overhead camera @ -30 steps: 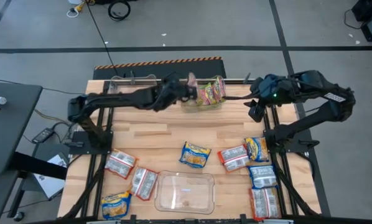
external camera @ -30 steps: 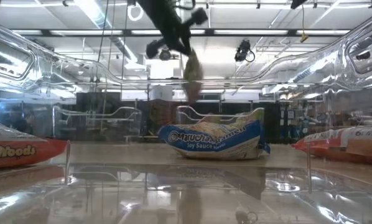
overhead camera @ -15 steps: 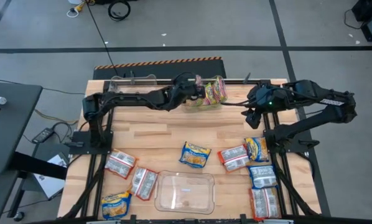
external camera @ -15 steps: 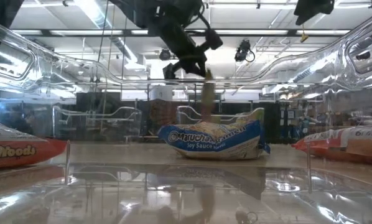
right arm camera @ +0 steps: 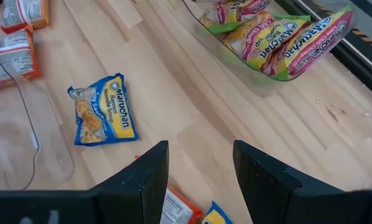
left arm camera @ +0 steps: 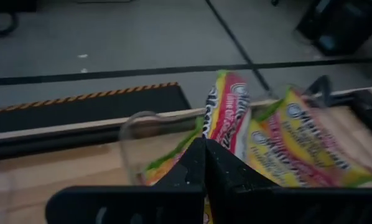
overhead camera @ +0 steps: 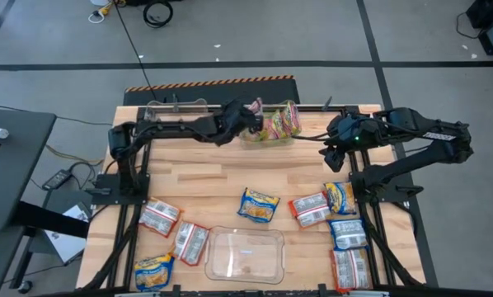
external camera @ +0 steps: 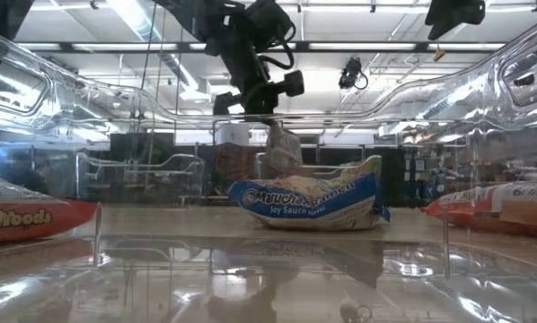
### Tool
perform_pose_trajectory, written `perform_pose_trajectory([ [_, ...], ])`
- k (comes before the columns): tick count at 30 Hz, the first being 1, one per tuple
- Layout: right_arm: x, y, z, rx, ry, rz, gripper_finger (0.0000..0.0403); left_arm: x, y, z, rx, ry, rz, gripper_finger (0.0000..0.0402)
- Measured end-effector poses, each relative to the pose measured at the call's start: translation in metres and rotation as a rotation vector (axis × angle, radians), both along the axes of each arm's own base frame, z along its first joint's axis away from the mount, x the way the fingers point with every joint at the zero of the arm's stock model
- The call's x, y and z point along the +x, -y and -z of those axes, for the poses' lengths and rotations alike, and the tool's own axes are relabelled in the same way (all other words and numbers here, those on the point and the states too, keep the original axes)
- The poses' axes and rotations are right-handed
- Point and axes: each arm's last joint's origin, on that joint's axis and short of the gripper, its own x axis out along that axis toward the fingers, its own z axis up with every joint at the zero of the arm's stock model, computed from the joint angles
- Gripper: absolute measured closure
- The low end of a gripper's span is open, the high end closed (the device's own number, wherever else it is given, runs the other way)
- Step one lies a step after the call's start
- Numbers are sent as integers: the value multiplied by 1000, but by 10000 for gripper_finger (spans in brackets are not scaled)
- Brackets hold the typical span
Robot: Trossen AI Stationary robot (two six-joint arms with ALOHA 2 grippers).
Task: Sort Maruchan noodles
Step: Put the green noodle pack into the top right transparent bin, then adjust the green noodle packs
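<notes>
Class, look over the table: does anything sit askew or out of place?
Yes. In the far clear bin the green-pink packets stand tilted on edge, poking above its rim, not flat. The left claw, shut, pinches one packet there. The right claw hovers open.

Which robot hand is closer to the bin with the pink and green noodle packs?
The left. The left gripper is at the bin, shut on a pink-green packet. The right gripper hangs open, off to the side.

Just ahead of the dark left gripper [left arm camera: 204, 163], pink-yellow-green noodle packets [left arm camera: 298, 140]; below the dark right gripper [right arm camera: 198, 171], a blue-yellow packet [right arm camera: 101, 116] on the pale wood-grain table [right arm camera: 192, 106].
</notes>
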Motion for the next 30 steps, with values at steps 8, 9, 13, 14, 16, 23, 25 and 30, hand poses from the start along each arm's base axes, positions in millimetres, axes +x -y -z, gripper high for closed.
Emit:
perform_pose_trajectory([
  [8, 0, 0, 0, 4, -1, -2, 217, -15, 25, -1, -4, -73, -131, 399],
  [9, 0, 0, 0, 3, 0, -2, 217, -17, 28, 0, -9, -79, -146, 399],
  [13, 0, 0, 0, -3, -3, -11, 217, -21, 31, 8, -85, -75, -173, 399],
  [14, 0, 0, 0, -5, -4, -14, 217, -19, 30, 9, -106, -58, -168, 399],
  [16, 0, 0, 0, -9, -5, -19, 217, -15, 30, 15, -129, -57, -145, 395],
  [23, 1, 0, 0, -20, -1, -28, 217, -7, 19, 18, -165, -58, -32, 352],
  [25, 0, 0, 0, -13, 1, -23, 217, -10, 13, 17, -206, -87, 16, 334],
  [30, -2, 0, -1, 15, 11, 19, 217, -18, 1, -15, -282, 20, 123, 274],
])
